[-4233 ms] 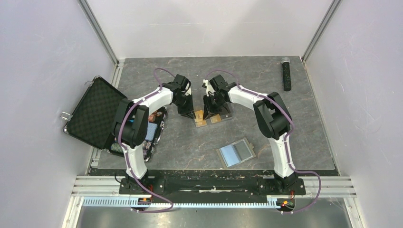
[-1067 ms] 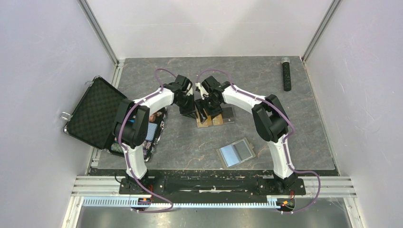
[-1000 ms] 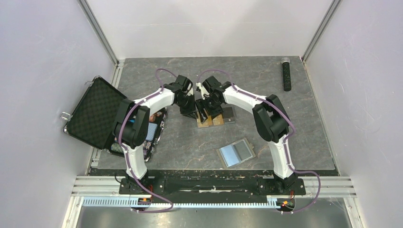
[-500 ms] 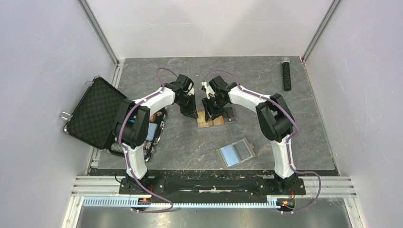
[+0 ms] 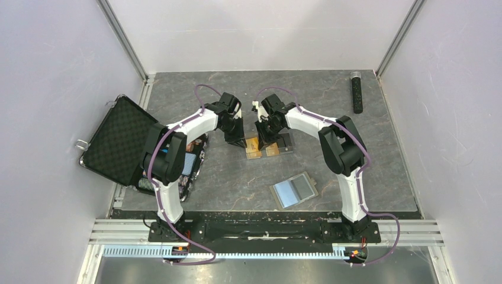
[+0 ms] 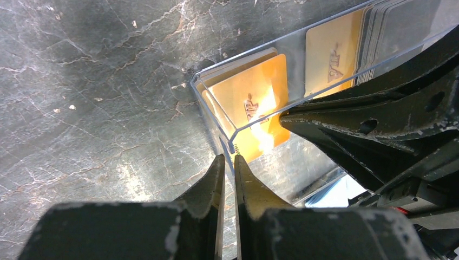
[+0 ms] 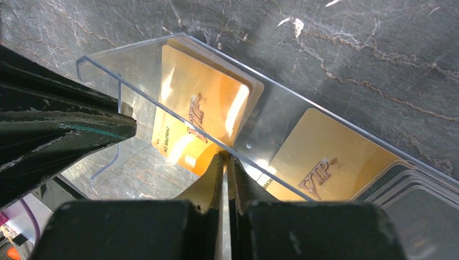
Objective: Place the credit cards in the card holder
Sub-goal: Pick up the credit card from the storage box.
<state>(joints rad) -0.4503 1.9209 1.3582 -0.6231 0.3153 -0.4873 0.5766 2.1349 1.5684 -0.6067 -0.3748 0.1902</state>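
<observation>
Credit cards (image 7: 201,108): orange-gold, lying flat in two groups inside the clear box (image 7: 135,81) at mid-table, one stack at the box's end and another group (image 7: 319,162) further along. The box's thin walls close the cards in on the sides; its top is open. My left gripper (image 6: 228,160) is at the box's end wall, fingers almost together with only a slit between, and the edge of that wall runs into the slit, so it has the box pinched. My right gripper (image 7: 224,160) is closed tight, tips meeting at the rim of the long wall above the end stack's lower edge; I cannot tell whether wall, card or nothing is caught. The two grippers face each other just beside one another, with little room between. Card holder (image 5: 294,190): open flat, light blue inside up, near the front edge, well apart from the box, bare table (image 5: 379,154) around it. An open black case (image 5: 115,142) hangs over the table's left edge.
</observation>
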